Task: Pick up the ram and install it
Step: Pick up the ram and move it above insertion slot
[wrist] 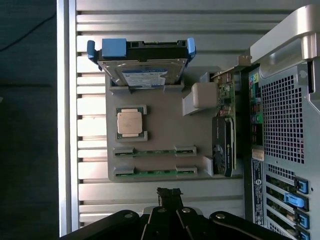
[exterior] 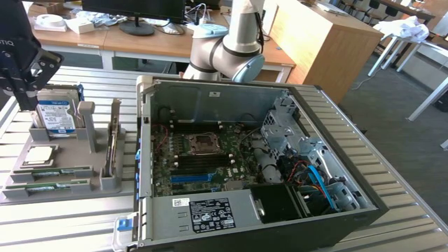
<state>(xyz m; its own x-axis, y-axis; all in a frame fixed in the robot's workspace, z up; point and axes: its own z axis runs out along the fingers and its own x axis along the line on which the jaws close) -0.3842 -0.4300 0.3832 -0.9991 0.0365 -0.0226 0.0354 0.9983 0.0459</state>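
Observation:
Two ram sticks stand on edge in slots of the grey holder tray (exterior: 66, 157), one ram stick (exterior: 52, 171) just behind the other ram stick (exterior: 48, 185). From above they show as thin green strips, the ram (wrist: 154, 151) and the ram (wrist: 155, 173). My gripper (exterior: 27, 102) hangs high over the tray's front part, in front of the hard drive. Its black fingers (wrist: 169, 193) are shut together with nothing between them, well above the ram sticks.
The tray also holds a blue-railed hard drive (exterior: 56, 116), a square silver processor (exterior: 40, 154) and an upright expansion card (exterior: 112, 147). An open computer case (exterior: 245, 157) with its motherboard lies on the exterior view's right of the tray, on a slatted metal table (exterior: 63, 220).

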